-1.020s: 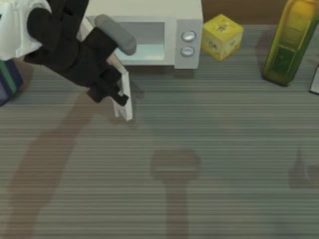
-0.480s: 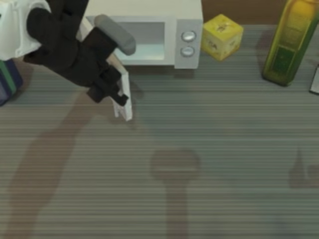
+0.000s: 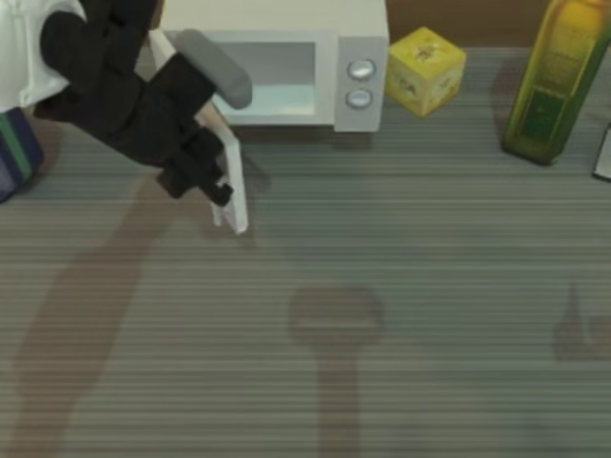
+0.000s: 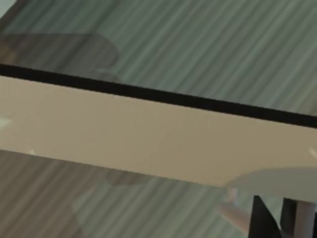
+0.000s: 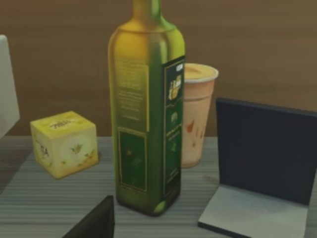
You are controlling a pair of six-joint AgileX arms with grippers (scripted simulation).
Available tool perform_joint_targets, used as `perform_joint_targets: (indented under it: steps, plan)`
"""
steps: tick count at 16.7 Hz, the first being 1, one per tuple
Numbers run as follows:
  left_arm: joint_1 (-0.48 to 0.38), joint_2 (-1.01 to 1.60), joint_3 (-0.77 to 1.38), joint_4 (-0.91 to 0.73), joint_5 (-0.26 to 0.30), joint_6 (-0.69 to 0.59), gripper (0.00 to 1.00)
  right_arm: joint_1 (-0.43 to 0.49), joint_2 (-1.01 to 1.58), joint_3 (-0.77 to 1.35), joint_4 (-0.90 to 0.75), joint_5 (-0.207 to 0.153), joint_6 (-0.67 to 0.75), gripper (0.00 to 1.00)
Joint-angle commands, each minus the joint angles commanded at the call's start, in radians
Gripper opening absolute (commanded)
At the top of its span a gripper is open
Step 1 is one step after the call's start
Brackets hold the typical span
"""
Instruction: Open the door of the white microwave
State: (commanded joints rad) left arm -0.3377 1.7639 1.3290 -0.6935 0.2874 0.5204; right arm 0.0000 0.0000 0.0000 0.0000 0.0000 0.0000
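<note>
Fingers of left gripper (image 3: pixel 221 183) close on door (image 3: pixel 235 181) edge, arm hiding hinge side | white microwave (image 3: pixel 286 57) cavity exposed | right gripper partly seen | striped grey table (image 3: pixel 430 286), brown wall behind.

Matt white microwave (image 3: pixel 286 19) (silvery metallic knobs (image 3: pixel 361 70)), glossy glass bottle (image 5: pixel 146 104)

Striped grey table (image 3: pixel 401 286) bearing white microwave (image 3: pixel 286 57), yellow cube (image 3: pixel 426 69), green bottle (image 3: pixel 556 81).

The left arm reaches in from the tabletop's far left corner, angled downward, its gripper (image 3: pixel 221 186) low with dark fingers (image 3: pixel 218 194) closed on the door's (image 3: pixel 236 186) free edge.
</note>
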Motion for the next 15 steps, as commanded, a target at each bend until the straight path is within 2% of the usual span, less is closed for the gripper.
perform_joint_targets:
  steps: [5, 15]
  plan:
    - [0.052, -0.014, -0.006, -0.039, 0.054, 0.135, 0.00, 0.000, 0.000, 0.000, 0.000, 0.000, 0.000, 1.00]
    - [0.056, -0.016, -0.006, -0.041, 0.058, 0.142, 0.00, 0.000, 0.000, 0.000, 0.000, 0.000, 0.000, 1.00]
